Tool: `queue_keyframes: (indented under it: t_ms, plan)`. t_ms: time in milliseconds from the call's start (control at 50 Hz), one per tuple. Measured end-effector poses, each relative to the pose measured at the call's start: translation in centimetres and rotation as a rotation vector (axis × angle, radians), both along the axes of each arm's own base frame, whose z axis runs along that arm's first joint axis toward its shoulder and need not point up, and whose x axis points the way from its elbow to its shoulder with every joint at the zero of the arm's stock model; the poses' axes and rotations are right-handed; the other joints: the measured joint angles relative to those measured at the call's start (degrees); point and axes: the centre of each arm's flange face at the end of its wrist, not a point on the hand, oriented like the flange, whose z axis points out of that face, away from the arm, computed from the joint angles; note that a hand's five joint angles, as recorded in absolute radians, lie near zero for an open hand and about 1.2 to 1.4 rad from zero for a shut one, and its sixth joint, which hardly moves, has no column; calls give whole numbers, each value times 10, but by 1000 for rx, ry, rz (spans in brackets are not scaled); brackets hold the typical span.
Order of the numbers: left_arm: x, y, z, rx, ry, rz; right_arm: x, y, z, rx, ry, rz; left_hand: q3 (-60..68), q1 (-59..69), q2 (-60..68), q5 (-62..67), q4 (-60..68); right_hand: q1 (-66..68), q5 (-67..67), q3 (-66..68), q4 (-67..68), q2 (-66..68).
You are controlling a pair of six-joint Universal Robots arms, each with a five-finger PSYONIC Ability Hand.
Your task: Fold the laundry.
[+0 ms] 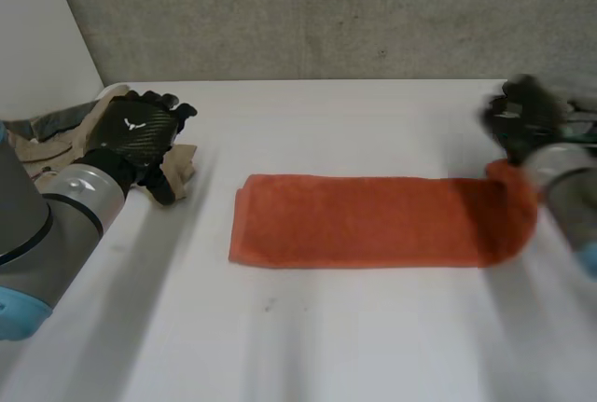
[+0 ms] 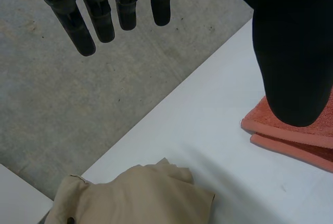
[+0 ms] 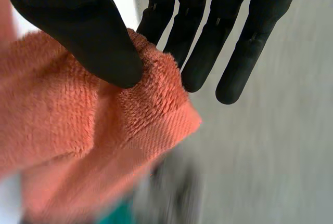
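An orange towel [image 1: 364, 220] lies folded into a long strip across the middle of the white table [image 1: 326, 337]. Its right end is lifted off the table, pinched by my right hand [image 1: 522, 117]. In the right wrist view the thumb [image 3: 88, 31] presses the towel's corner [image 3: 151, 78] against the fingers. My left hand [image 1: 140, 127] hovers open over a beige garment [image 1: 177, 167] at the table's left. In the left wrist view its fingers [image 2: 99, 16] are straight, with the garment [image 2: 135, 198] below and the towel's left end [image 2: 291, 135] beside the thumb.
A grey concrete wall [image 1: 326, 10] runs behind the table's far edge. More beige and grey clothing [image 1: 42, 141] is piled at the far left corner, partly under my left arm.
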Motion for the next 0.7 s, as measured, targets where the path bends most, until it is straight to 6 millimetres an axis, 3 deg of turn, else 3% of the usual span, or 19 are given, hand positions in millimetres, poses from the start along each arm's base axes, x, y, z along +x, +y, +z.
queue_keyframes:
  t_ms: [40,60,80,140,220,260,280,320,380,400,440,500,580,620,700]
  plan:
    - [1,2,0,0,0,2,48,23,6,-51,-17,161,0,0,0,0,0,0,0,1,0,0]
    - [2,2,0,0,0,3,54,27,6,-56,-19,183,0,0,0,0,0,0,0,1,0,0]
    - [2,3,0,2,-1,4,87,47,4,-76,-27,309,0,0,0,0,0,0,0,2,0,0]
    - [4,5,-2,9,-3,6,137,85,-8,-81,-34,522,0,0,0,0,0,0,4,2,0,0]
    - [5,7,-6,21,-7,6,180,125,-37,-44,-26,728,0,0,0,0,0,0,5,2,0,0]
    - [5,8,-8,25,-8,7,188,132,-45,-30,-23,766,0,0,0,0,0,0,5,2,0,0]
    - [5,8,-9,27,-9,7,202,149,-65,7,-12,835,0,0,0,0,0,0,5,2,0,0]
    - [5,9,-12,26,-9,8,210,161,-81,38,-1,875,0,0,0,0,0,0,5,2,0,0]
    - [5,8,-13,20,-7,8,215,170,-94,66,7,896,0,0,0,0,0,0,2,-2,-5,-3]
    - [5,8,-14,17,-6,8,215,171,-96,74,6,892,0,0,0,0,0,-49,-44,-63,-67,-60]
    - [5,8,-14,14,-6,8,215,171,-95,79,1,882,0,0,0,0,0,-188,-182,-188,-192,-202]
    - [4,7,-12,0,-2,6,207,163,-78,110,-63,791,0,0,0,0,0,-490,-495,-507,-506,-512]
    - [1,6,-7,-18,4,-3,188,144,-52,172,-200,651,0,0,0,0,0,-518,-540,-563,-564,-554]
    - [-2,6,-4,-32,10,-12,168,130,-33,241,-331,541,0,0,0,0,0,-518,-540,-563,-564,-554]
    - [-14,8,0,-56,20,-47,135,118,-18,370,-501,398,0,0,0,0,0,-518,-540,-563,-564,-554]
